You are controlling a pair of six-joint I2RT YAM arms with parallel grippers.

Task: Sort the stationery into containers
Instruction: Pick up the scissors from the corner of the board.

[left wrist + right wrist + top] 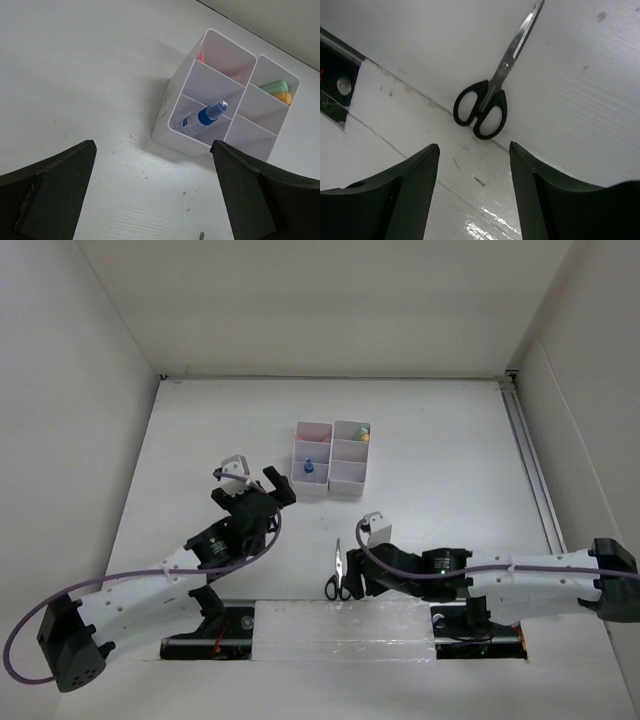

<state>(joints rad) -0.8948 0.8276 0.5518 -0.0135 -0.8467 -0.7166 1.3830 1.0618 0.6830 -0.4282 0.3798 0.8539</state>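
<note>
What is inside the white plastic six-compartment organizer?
A clear blue-capped bottle leans in the near-left compartment; a light green marker and a yellow-orange item sit far-right; a pink tip shows far-left. Walls hide other floors.

Organizer [348, 478] sits on the table [450, 460], past centre toward the far side. Scissors [338, 570] lie well apart at its 6 o'clock, near the front edge, blades pointing to 12. Bottle [309, 467] in the near-left compartment, marker [364, 434] in the far-right.
</note>
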